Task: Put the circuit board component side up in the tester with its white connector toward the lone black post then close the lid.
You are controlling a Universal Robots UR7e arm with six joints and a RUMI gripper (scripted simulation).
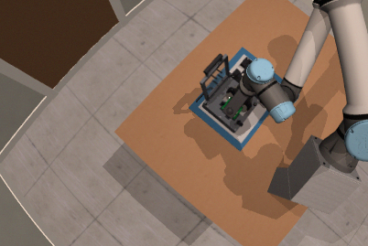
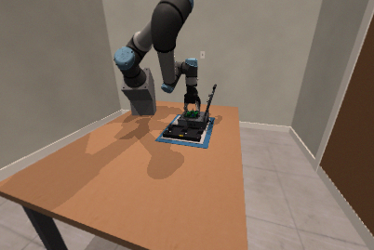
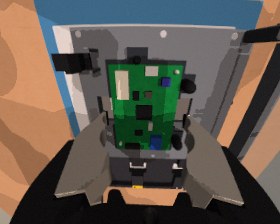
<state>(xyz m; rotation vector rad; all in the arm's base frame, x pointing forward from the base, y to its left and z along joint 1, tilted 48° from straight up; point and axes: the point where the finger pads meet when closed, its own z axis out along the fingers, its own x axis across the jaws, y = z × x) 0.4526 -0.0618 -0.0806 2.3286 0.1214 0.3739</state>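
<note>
The green circuit board lies flat in the grey tester, component side up. Its white connector sits at the far left corner in the wrist view. A black post stands by the board's right edge, and another by its far edge. My gripper is open just above the board, one finger on each long side, with small gaps. The tester's lid stands open and upright beside the board. The black tray lies empty next to the tester.
Tester and tray sit on a white plate on a blue mat on the wooden table. The robot's grey base block stands at the table's edge. The arm hangs over the mat.
</note>
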